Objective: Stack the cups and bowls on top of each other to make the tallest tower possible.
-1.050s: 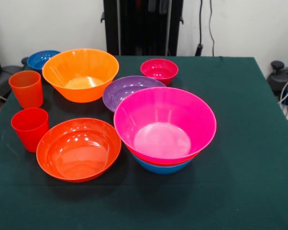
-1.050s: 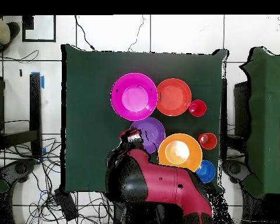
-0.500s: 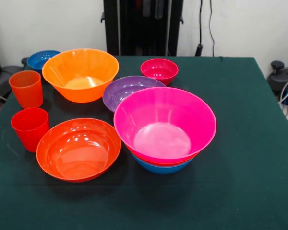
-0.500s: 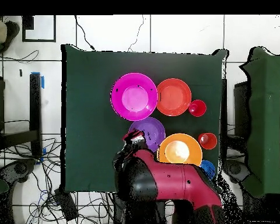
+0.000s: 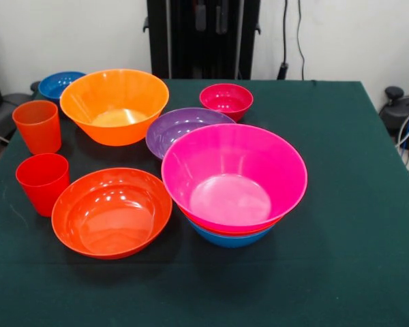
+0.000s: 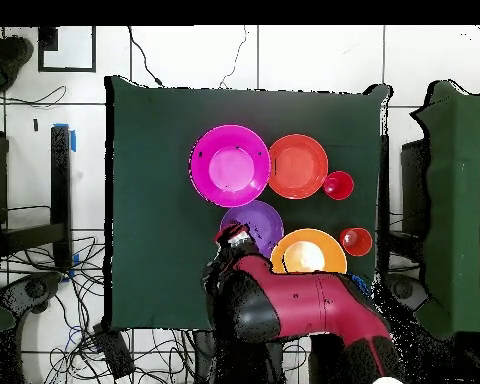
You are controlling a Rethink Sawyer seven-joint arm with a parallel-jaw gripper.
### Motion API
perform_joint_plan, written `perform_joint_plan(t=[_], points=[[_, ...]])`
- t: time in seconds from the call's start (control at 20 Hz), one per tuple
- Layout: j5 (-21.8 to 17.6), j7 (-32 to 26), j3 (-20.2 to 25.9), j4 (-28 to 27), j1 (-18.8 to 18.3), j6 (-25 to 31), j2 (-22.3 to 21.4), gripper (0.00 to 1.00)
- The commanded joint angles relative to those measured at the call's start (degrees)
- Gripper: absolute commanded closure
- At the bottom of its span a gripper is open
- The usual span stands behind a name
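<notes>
Dark green cloth covers your bench (image 5: 354, 204), with a white wall and the black pedestal behind it. Your tower (image 5: 233, 191) stands near the middle of the cloth: the large pink bowl (image 5: 234, 176) sits on top, a red-orange rim shows just under it, and the medium blue bowl (image 5: 229, 238) peeks out at the bottom as the base. Touching or nearly touching the pink bowl from behind, in the front view, is the purple bowl (image 5: 180, 128), and beyond that the small magenta bowl (image 5: 226, 99) stands alone. Just beside the tower, on the picture's left, you have the loose wide red-orange bowl (image 5: 112, 212), upright on the cloth. Farther back on that side sits the large yellow-orange bowl (image 5: 114, 104), with the small blue bowl (image 5: 59, 84) behind it at the bench corner. Both cups stand upright along the left edge of the front view, the smooth red cup (image 5: 42, 182) nearer the camera and the ribbed orange cup (image 5: 37, 126) behind it, apart from each other. From overhead you see the red arm (image 6: 304, 315) reaching in from the bottom, its hand (image 6: 233, 236) over the edge of the purple bowl; you cannot tell whether it is open or closed.
</notes>
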Motion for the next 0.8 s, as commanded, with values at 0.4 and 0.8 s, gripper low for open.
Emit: perform_joint_plan(t=[0.4, 0.8], points=[[-1.3, -2.5, 1.5, 4.6, 8.8, 6.7, -2.2, 0.00], [8.7, -3.9, 1.2, 12.9, 10.1, 9.1, -9.0, 0.00]])
